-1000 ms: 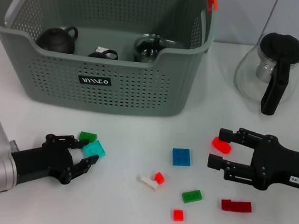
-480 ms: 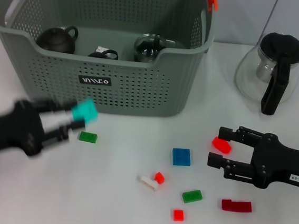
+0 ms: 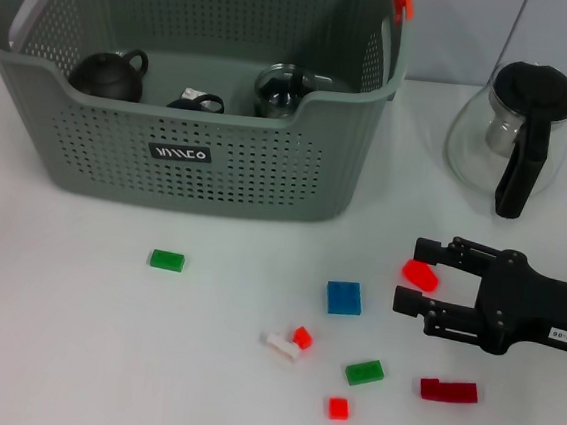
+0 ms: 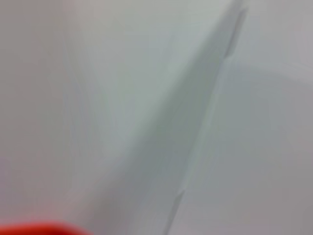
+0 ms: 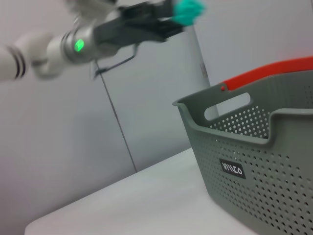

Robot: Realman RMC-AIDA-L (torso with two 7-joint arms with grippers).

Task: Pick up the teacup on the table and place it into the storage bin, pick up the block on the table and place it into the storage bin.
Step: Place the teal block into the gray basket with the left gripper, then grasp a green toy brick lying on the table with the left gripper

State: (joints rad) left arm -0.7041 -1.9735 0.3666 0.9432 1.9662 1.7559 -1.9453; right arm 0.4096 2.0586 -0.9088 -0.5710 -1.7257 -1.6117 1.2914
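Now the left gripper [image 5: 171, 17], pinching a teal block [image 5: 188, 8], hangs high above the storage bin [image 3: 217, 171], so next comes releasing it inside, while the right gripper [image 3: 416, 279] hovers spread above the table [image 3: 99, 356].

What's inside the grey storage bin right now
In the storage bin: a dark teapot, a small dark cup and a glass cup. The front wall hides their bases.

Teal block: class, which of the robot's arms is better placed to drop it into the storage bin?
Left. Its gripper holds the teal block raised above the storage bin; the right gripper hovers above the table blocks.
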